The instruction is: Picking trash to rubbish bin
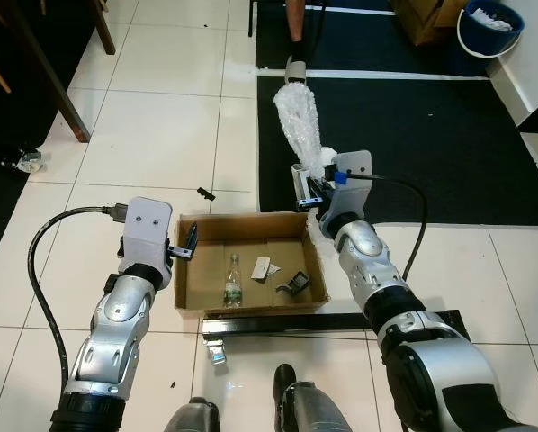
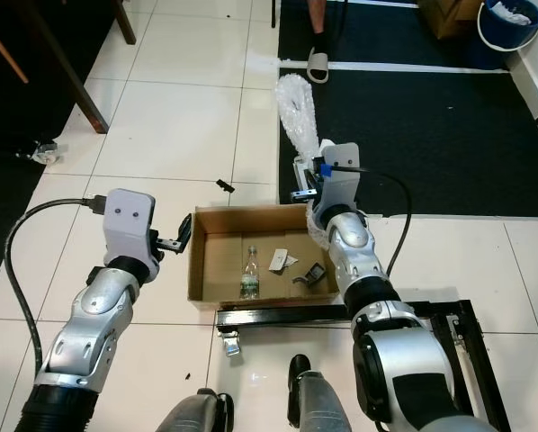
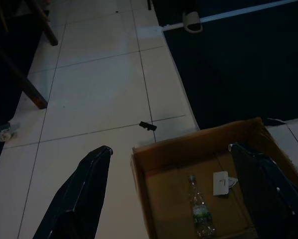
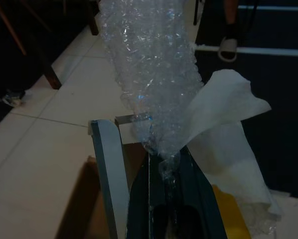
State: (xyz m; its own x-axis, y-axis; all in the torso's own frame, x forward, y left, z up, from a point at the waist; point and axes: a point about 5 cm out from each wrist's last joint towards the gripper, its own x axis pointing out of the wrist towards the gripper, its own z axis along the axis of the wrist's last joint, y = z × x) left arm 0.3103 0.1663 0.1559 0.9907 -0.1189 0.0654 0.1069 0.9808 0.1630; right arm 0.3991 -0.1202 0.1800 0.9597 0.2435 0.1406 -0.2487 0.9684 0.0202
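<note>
The right gripper [image 1: 307, 191] pinches a roll of bubble wrap [image 1: 298, 121] at the far right corner of the cardboard box [image 1: 190, 270], the wrap stretching away over the floor. The left gripper [image 1: 190, 243], fingers spread, hovers at the box's left wall.

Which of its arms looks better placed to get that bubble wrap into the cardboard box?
The right. Its gripper already pinches the bubble wrap at the cardboard box far corner. The left gripper hangs open and empty beside the opposite wall.
</note>
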